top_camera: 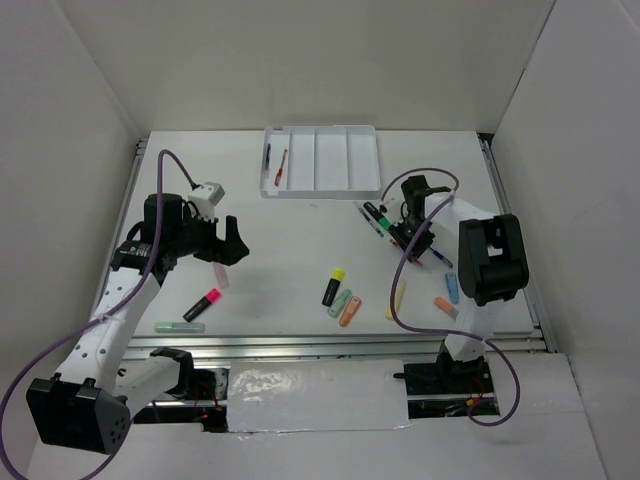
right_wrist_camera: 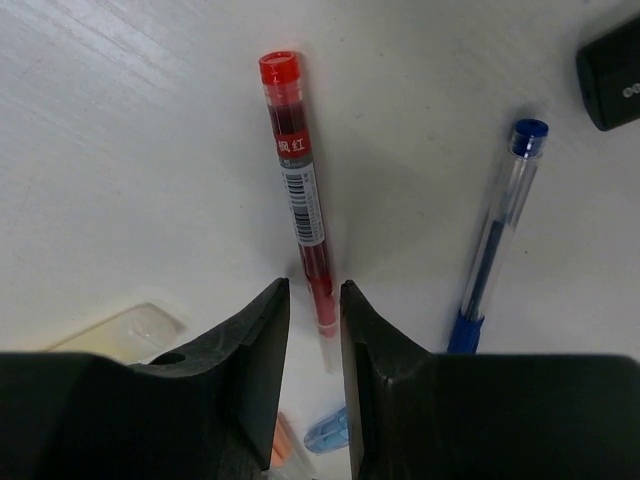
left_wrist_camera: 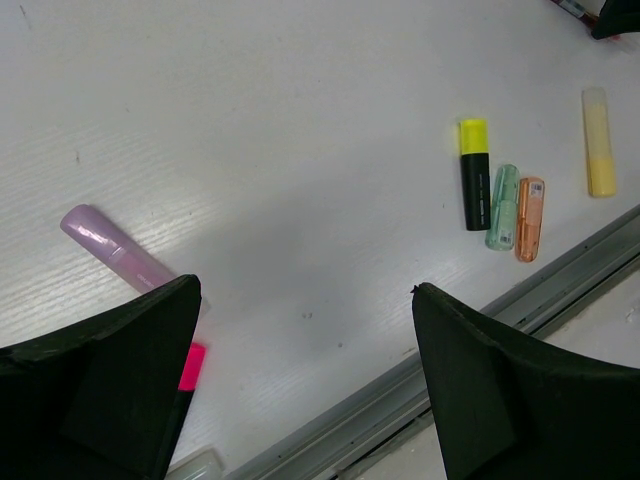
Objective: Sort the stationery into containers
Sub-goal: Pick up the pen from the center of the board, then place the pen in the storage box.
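Note:
The white four-compartment tray (top_camera: 320, 129) stands at the back and holds a dark pen (top_camera: 267, 158) and a red pen (top_camera: 281, 167) in its left compartment. My right gripper (top_camera: 410, 238) is down at the table, its jaws closing on a red pen (right_wrist_camera: 295, 170) that still lies flat; midway between the tips is (right_wrist_camera: 313, 285). A blue pen (right_wrist_camera: 495, 240) lies beside it. My left gripper (top_camera: 232, 250) is wide open and empty (left_wrist_camera: 305, 290) above a lilac marker (left_wrist_camera: 110, 250) and a pink-capped highlighter (left_wrist_camera: 191, 365).
A yellow-capped highlighter (top_camera: 333, 286), green marker (top_camera: 339, 303) and orange marker (top_camera: 349, 312) lie mid-table. A yellow marker (top_camera: 397, 300), blue marker (top_camera: 452, 288) and orange marker (top_camera: 445, 306) lie front right. A green-capped highlighter (top_camera: 374, 213) lies near the tray, a pale green marker (top_camera: 180, 327) front left.

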`<act>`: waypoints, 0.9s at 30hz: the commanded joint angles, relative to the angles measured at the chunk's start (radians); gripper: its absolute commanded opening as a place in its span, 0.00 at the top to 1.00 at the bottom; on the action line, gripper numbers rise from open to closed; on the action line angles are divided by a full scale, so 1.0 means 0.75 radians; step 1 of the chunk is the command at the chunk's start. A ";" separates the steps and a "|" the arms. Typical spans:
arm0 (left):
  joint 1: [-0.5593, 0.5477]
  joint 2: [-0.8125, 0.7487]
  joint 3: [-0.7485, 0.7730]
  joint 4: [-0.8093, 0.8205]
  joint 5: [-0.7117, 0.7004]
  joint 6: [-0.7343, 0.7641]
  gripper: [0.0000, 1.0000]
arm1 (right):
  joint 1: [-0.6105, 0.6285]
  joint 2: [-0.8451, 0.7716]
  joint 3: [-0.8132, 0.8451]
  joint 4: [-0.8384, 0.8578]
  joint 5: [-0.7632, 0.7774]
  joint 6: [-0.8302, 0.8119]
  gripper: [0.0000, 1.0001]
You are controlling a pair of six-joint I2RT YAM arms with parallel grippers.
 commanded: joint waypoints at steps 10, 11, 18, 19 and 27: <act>0.014 0.010 -0.012 0.044 0.032 0.009 0.01 | 0.069 0.048 0.086 -0.027 -0.056 -0.030 0.92; 0.014 0.010 -0.012 0.044 0.034 0.009 0.01 | 0.079 0.035 0.103 -0.047 -0.076 -0.030 0.94; 0.016 0.019 -0.008 0.046 0.036 0.009 0.01 | 0.220 -0.094 0.450 -0.244 -0.415 0.041 1.00; 0.018 0.021 0.000 0.042 0.038 0.009 0.01 | 0.236 -0.088 0.554 -0.242 -0.456 0.086 1.00; 0.061 0.061 0.027 0.060 0.036 -0.004 0.01 | 0.369 0.135 0.898 0.315 -0.677 0.524 1.00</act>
